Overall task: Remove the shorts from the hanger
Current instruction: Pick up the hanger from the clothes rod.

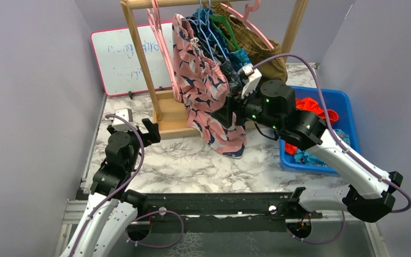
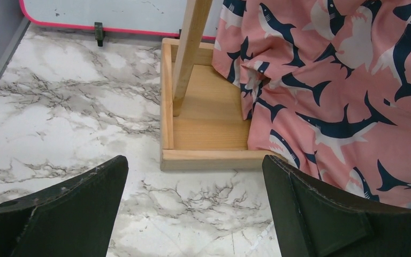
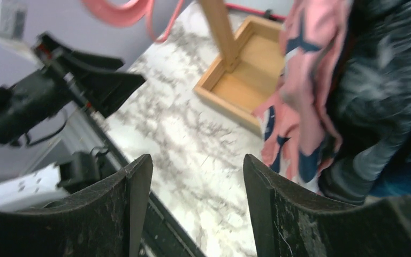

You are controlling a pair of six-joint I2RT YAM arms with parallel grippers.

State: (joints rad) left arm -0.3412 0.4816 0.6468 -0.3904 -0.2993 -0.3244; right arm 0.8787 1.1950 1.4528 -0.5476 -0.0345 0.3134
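Pink-and-navy print shorts (image 1: 206, 88) hang from a light blue hanger (image 1: 160, 32) on the wooden rack (image 1: 139, 59), their hem draped onto the table. Dark patterned shorts (image 1: 230, 80) and teal ones (image 1: 242, 56) hang behind them on blue and green hangers. My right gripper (image 1: 226, 115) is open and empty, right beside the pink shorts' lower right side; the right wrist view shows the pink shorts (image 3: 305, 80) and the dark ones (image 3: 374, 101) to the right of the open fingers. My left gripper (image 1: 151, 131) is open and empty, raised above the table left of the rack, with the pink shorts (image 2: 348, 91) at its right.
A blue bin (image 1: 348, 107) at the right holds orange shorts (image 1: 313, 107) and blue patterned ones (image 1: 321, 155). Brown fabric (image 1: 262, 45) hangs at the rack's right end. A pink-framed whiteboard (image 1: 120, 59) leans on the back wall. Grey walls close both sides.
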